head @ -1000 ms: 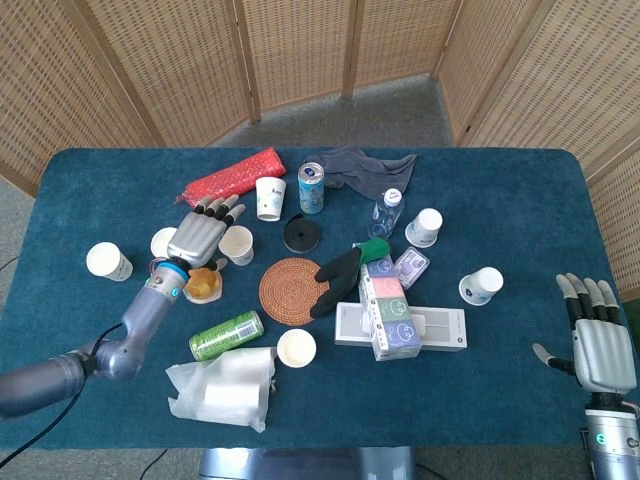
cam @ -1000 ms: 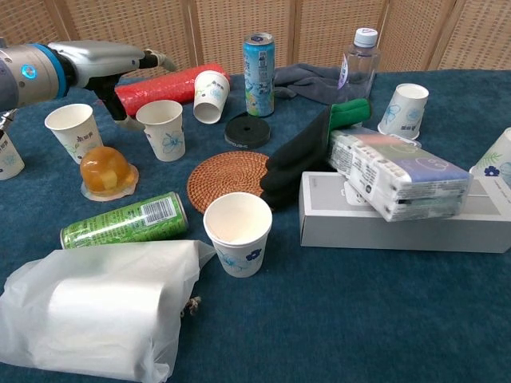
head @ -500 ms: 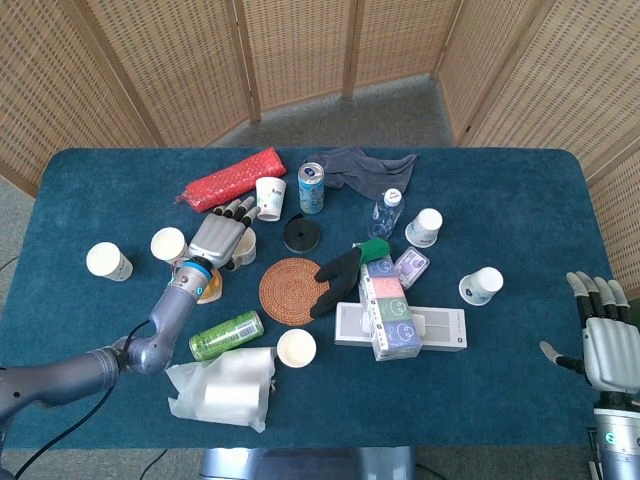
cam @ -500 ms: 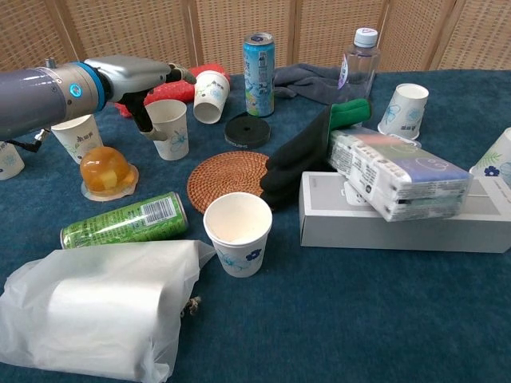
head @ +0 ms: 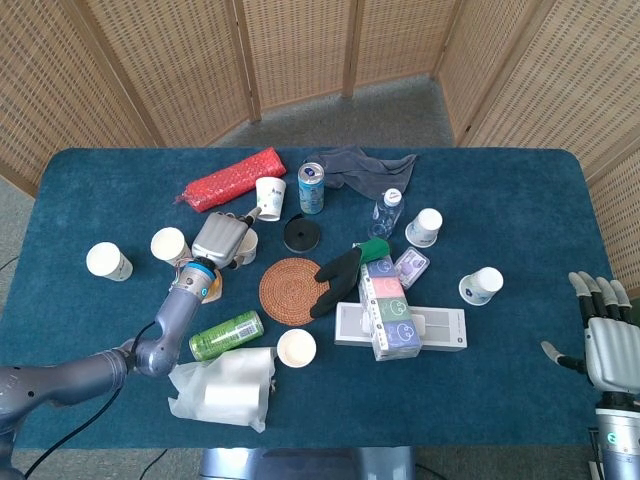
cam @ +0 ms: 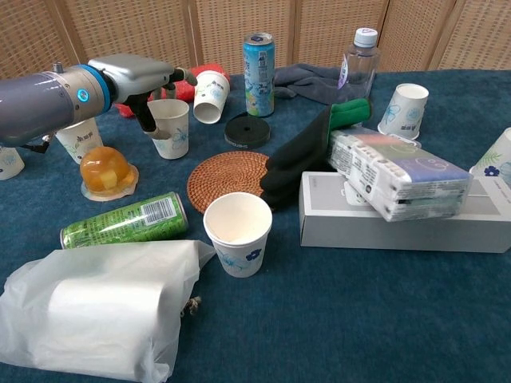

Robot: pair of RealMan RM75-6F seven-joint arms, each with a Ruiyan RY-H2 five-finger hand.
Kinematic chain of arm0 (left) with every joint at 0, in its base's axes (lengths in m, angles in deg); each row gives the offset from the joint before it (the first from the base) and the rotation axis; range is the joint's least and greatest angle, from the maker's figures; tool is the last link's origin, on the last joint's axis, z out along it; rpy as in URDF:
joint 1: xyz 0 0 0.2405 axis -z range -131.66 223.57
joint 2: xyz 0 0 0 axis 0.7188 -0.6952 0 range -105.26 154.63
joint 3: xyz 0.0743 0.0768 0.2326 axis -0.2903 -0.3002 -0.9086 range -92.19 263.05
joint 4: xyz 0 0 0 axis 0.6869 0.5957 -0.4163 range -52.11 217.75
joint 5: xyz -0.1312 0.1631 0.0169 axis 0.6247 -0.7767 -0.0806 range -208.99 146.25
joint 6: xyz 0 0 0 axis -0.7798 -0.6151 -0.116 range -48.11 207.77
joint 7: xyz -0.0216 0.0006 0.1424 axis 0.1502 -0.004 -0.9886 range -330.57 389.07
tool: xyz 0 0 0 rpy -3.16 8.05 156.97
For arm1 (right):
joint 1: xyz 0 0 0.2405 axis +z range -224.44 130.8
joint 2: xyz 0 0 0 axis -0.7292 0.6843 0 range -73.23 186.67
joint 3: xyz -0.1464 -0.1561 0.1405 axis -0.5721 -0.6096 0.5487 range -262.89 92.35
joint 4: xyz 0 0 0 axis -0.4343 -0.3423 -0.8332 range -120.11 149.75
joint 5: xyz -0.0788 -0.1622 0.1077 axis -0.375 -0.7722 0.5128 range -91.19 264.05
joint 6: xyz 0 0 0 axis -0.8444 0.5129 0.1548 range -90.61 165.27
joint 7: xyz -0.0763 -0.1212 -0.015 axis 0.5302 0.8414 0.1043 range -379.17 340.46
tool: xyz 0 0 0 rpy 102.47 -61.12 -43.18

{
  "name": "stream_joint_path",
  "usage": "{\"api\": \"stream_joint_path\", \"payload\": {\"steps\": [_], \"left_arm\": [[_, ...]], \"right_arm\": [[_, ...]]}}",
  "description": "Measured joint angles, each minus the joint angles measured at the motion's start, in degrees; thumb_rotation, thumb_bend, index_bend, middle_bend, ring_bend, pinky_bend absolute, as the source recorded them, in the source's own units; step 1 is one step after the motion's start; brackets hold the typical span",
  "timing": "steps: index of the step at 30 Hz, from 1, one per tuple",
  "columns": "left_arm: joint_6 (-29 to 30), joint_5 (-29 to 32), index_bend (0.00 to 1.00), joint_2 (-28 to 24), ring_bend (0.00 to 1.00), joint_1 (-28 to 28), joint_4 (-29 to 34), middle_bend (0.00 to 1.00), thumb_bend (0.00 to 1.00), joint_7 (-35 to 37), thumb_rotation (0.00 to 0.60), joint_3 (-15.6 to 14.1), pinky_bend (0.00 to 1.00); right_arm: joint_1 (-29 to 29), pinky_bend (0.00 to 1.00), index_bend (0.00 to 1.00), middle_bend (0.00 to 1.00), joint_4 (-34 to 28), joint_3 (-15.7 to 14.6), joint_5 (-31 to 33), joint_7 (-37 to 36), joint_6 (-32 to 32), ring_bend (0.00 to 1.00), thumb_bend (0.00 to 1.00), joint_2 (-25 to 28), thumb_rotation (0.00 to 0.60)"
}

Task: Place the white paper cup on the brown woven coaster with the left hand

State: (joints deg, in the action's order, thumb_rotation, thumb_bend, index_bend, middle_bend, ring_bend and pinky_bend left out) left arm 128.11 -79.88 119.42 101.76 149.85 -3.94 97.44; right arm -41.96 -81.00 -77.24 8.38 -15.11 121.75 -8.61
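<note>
The dark blue cloth-covered table (head: 520, 190) carries everything, and the round brown woven coaster (cam: 228, 180) near its middle serves as the landmark. Just right of the coaster lies a flat white rectangular box (cam: 415, 219) with a wrapped tissue pack on top, and a black work glove with a green cuff (cam: 307, 152) overlaps the coaster's right edge. Left of the coaster and slightly behind it, the left hand (cam: 140, 76) reaches over the white paper cup with a small blue print (cam: 170, 128); its thumb comes down at the cup's left wall and the fingers arch across the rim, though whether they already press the cup I cannot tell from either view. The right hand (head: 605, 340), far right of the coaster at the table's edge, hangs spread and empty. To do this step well, the hand should probably close gently on the upper wall so the thin paper does not crush, lift straight, then clear the glove before setting the cup centrally on the coaster
</note>
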Motion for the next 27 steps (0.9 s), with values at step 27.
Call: {"api": "stream_joint_path", "payload": {"steps": [27], "left_arm": [[2.3, 1.6, 0.09, 0.6, 0.40, 4.8, 12.1, 0.44, 0.31, -1.4, 0.600, 2.6, 0.46]], "right_arm": [[-0.2, 0.00, 0.00, 0.00, -0.3, -0.1, 0.1, -0.9, -0.2, 0.00, 0.02, 0.3, 0.600]]}}
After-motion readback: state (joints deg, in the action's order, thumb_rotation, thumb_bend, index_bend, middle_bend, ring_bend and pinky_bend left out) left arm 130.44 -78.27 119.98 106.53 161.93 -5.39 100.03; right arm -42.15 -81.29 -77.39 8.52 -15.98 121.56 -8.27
